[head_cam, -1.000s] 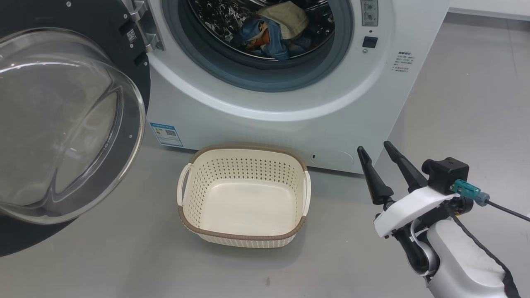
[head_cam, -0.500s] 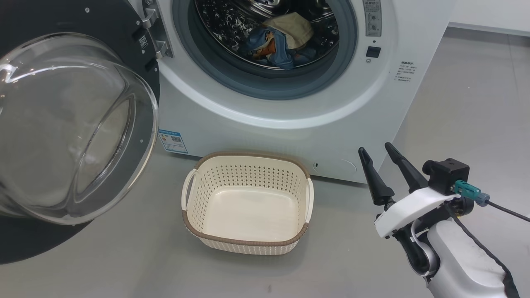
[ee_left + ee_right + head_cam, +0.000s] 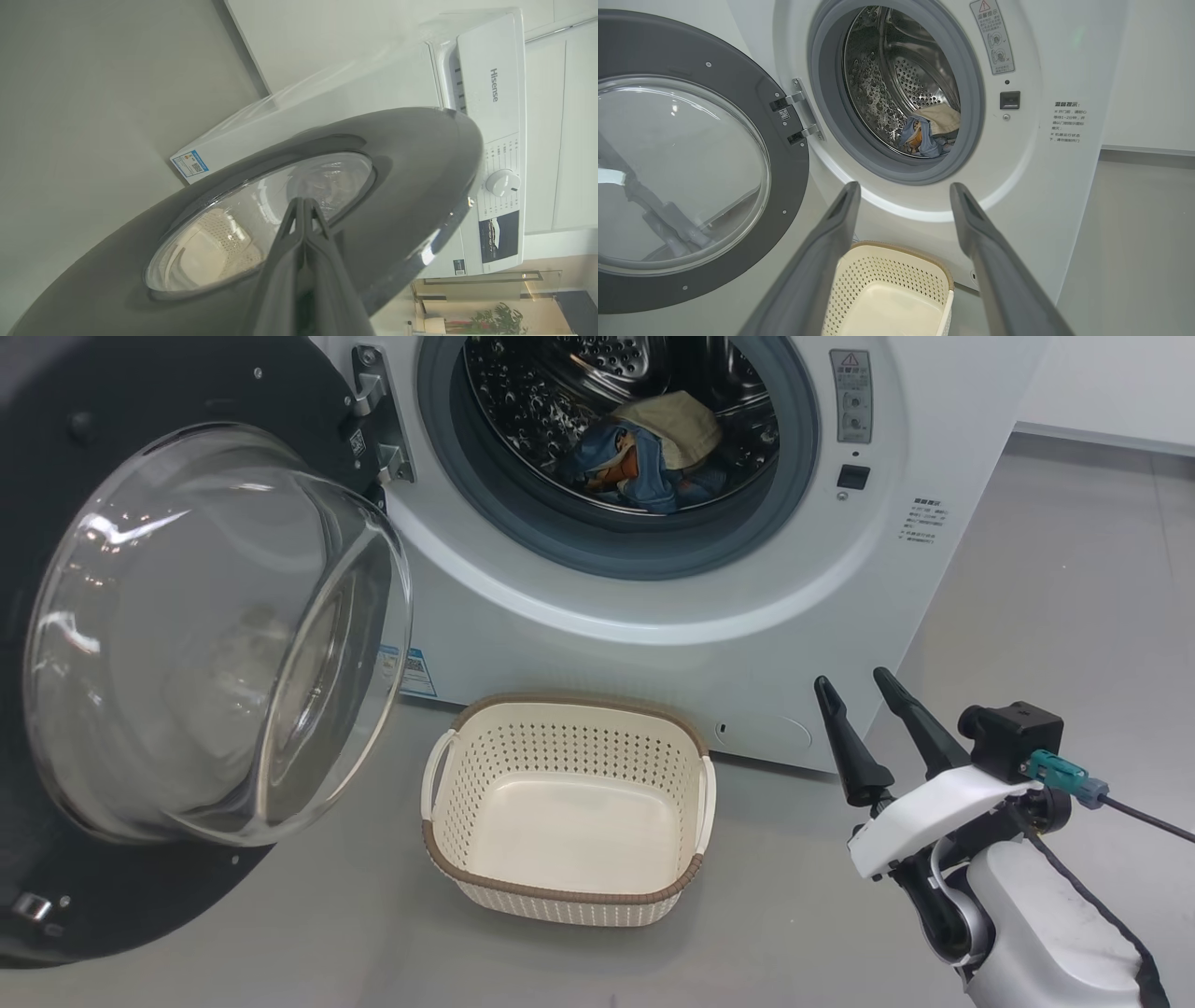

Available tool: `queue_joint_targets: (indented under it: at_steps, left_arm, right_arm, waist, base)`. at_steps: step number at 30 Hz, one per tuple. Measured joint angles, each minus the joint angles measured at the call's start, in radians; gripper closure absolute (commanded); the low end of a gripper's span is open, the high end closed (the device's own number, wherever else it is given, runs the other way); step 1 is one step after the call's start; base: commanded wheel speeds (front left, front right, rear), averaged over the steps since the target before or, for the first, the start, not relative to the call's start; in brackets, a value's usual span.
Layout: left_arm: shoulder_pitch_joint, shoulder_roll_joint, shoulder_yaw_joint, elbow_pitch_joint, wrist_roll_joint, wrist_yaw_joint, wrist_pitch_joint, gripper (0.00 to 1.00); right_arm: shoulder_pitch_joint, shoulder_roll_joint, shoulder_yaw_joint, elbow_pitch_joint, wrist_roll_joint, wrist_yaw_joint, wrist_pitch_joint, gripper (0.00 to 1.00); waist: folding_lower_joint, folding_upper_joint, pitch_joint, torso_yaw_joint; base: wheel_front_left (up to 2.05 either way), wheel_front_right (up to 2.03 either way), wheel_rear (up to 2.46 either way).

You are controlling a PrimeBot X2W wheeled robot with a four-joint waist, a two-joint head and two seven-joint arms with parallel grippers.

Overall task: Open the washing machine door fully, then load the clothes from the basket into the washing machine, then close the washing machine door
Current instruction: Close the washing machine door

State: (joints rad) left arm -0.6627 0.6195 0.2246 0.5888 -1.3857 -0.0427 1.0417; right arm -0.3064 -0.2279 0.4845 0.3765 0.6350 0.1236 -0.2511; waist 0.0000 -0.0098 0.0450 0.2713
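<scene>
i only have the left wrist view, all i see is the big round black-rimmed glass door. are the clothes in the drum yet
observer: yes, light blue and cream fabric clothes lie in the perforated steel drum.
operator: anything left in the basket
observer: no, the cream perforated plastic basket with the brown rim is empty.
operator: what's the right gripper doing
observer: the right gripper is open, holding nothing, to the right of the basket.
</scene>
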Motion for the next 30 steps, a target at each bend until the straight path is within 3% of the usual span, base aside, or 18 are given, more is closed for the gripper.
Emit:
queue_joint_targets:
  at_steps: [10,17,30]
  left_arm:
    - [0.000,-0.068,-0.080,-0.122,-0.073,-0.016,0.188,1.00]
    - [0.002,-0.090,-0.108,-0.206,-0.091,-0.015,0.253,1.00]
    - [0.058,-0.135,-0.129,-0.332,-0.128,0.047,0.292,1.00]
  right_arm:
    - [0.019,0.007,0.003,0.005,0.006,0.000,0.000,0.00]
    - [0.019,0.013,0.019,0.004,0.010,0.000,0.000,0.00]
    - [0.019,0.021,0.035,0.004,0.011,0.000,0.000,0.00]
  waist:
    - [0.0000,0.0001,-0.020,0.002]
    - [0.0000,0.0001,-0.031,-0.009]
    - [0.0000,0.0000,-0.041,-0.092]
  base:
    - [0.00,0.00,0.00]
    - [0.00,0.00,0.00]
    - [0.00,0.00,0.00]
